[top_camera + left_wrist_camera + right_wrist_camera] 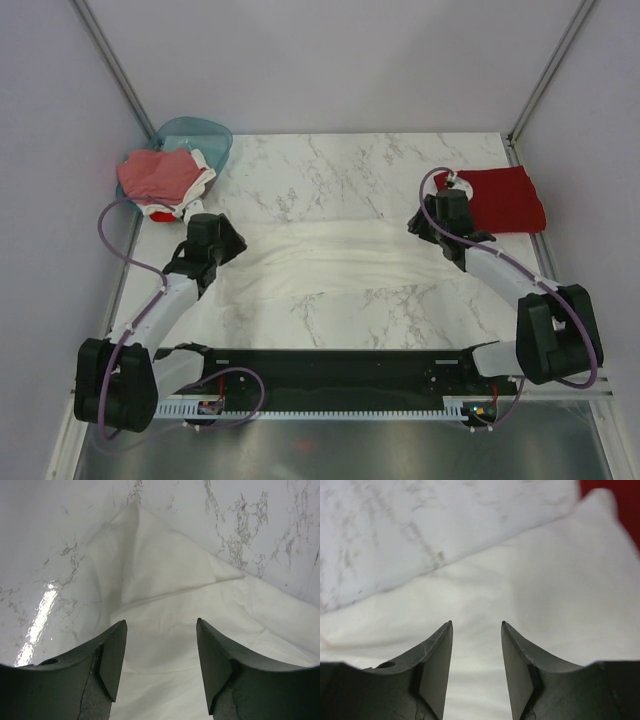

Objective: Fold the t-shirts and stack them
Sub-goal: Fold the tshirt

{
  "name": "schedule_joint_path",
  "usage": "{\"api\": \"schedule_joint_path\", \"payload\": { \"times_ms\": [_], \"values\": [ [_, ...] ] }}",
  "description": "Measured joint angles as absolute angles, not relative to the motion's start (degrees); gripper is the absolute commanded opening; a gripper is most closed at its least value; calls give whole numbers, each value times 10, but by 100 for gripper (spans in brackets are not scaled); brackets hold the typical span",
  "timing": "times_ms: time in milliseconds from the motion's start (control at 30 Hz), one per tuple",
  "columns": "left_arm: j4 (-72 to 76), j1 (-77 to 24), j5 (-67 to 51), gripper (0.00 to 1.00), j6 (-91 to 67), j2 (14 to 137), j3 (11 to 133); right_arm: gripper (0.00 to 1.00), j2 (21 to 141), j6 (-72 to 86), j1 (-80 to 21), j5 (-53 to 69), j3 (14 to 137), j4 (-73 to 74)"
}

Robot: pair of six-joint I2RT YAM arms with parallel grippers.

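A white t-shirt point(330, 262) lies spread across the middle of the marble table, its print not visible. My left gripper point(222, 243) is open just above the shirt's left end; the left wrist view shows white cloth point(165, 595) between and beyond my fingers. My right gripper point(432, 222) is open above the shirt's right end, with white cloth point(485, 595) under the fingers. A folded dark red t-shirt point(505, 199) lies at the back right, its edge showing in the right wrist view point(612, 492). Pinkish-red and white t-shirts point(160, 175) are piled in the basket.
A teal translucent basket point(205, 135) stands at the back left corner. The marble table point(340, 165) shows behind the white shirt. Grey walls and metal frame posts close in the sides. A black rail runs along the near edge between the arm bases.
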State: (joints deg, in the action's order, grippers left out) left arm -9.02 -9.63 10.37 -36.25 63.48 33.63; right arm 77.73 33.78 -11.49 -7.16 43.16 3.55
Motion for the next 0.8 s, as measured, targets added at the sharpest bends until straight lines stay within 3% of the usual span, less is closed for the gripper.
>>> {"api": "schedule_joint_path", "payload": {
  "times_ms": [100,333,600,800],
  "values": [
    [-72,-96,105,71,-365,634,335,52,804,320,-172,-14,451,4],
    [-62,-69,84,62,-369,772,390,56,959,286,-317,95,596,-19],
    [-61,-49,68,59,-372,851,445,59,1124,272,-375,151,762,-21],
    [-71,-25,57,41,-379,891,465,61,1236,264,-396,168,852,-11]
  ]
}}
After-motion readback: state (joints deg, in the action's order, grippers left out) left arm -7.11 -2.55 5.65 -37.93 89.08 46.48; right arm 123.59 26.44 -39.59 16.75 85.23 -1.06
